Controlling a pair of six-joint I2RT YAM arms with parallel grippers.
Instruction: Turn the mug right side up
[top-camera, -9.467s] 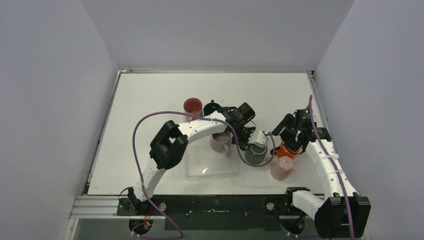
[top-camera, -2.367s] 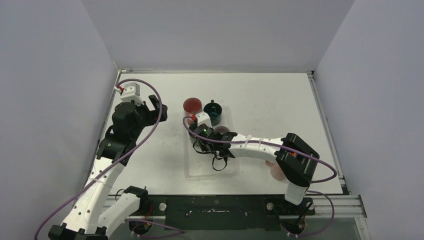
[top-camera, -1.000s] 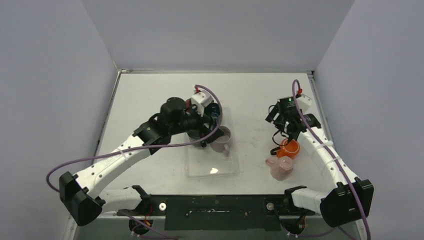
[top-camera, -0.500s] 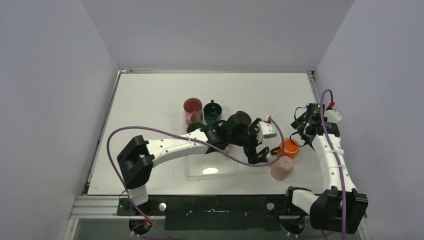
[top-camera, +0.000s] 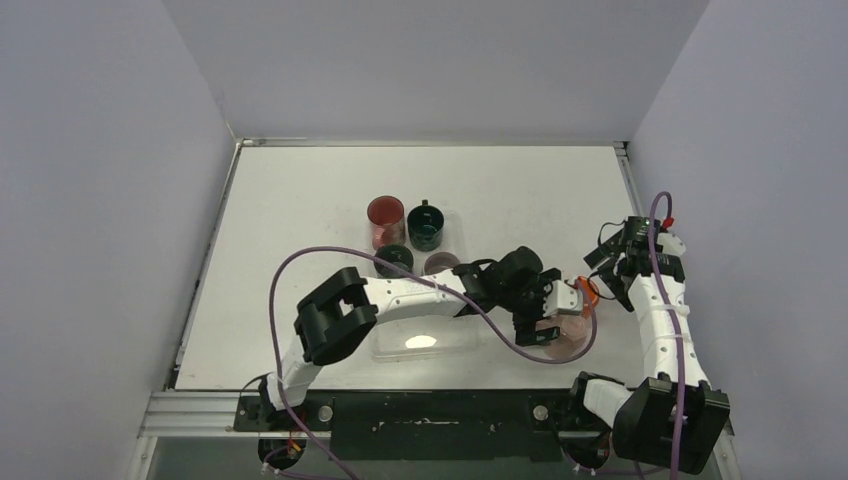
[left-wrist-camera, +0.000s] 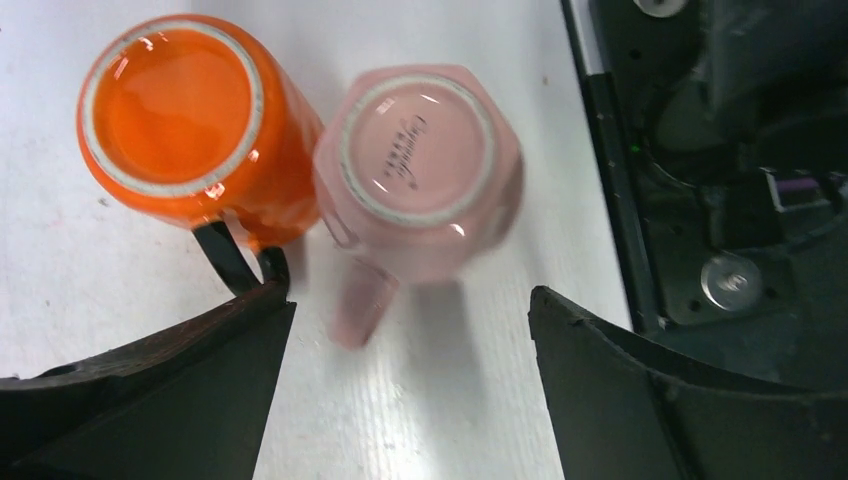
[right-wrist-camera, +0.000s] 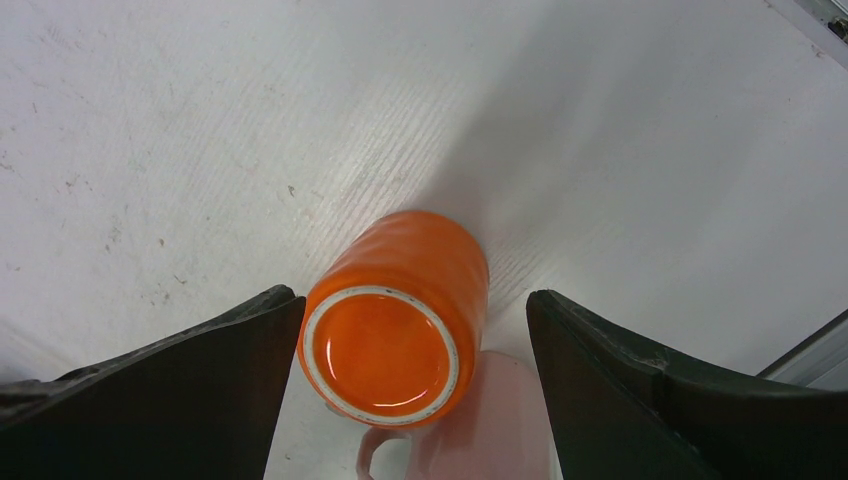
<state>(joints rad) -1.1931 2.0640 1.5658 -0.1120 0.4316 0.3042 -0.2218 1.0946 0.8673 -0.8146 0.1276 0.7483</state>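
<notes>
Two mugs stand upside down side by side at the table's right front. The orange mug (top-camera: 587, 292) (left-wrist-camera: 170, 110) (right-wrist-camera: 385, 350) has a black handle (left-wrist-camera: 235, 265). The pink mug (top-camera: 568, 345) (left-wrist-camera: 420, 150) (right-wrist-camera: 500, 430) touches it, its handle (left-wrist-camera: 360, 300) pointing toward the left wrist camera. My left gripper (top-camera: 548, 318) (left-wrist-camera: 410, 400) hovers open over the pink mug, with the mug showing between its fingers (left-wrist-camera: 150, 390). My right gripper (top-camera: 603, 272) (right-wrist-camera: 410, 390) hangs open above the orange mug, its fingers (right-wrist-camera: 680, 400) wide apart on either side and not touching it.
A clear tray (top-camera: 400, 352) lies at the front middle, crossed by my left arm. At its back end stand a red cup (top-camera: 385, 212), a dark teal mug (top-camera: 425, 227), a dark green cup (top-camera: 393, 260) and a brownish mug (top-camera: 440, 263). The black front rail (left-wrist-camera: 720, 200) runs just beside the pink mug.
My left gripper has swung right and forward from the tray's edge to over the pink mug. My right gripper has moved sideways above the orange mug.
</notes>
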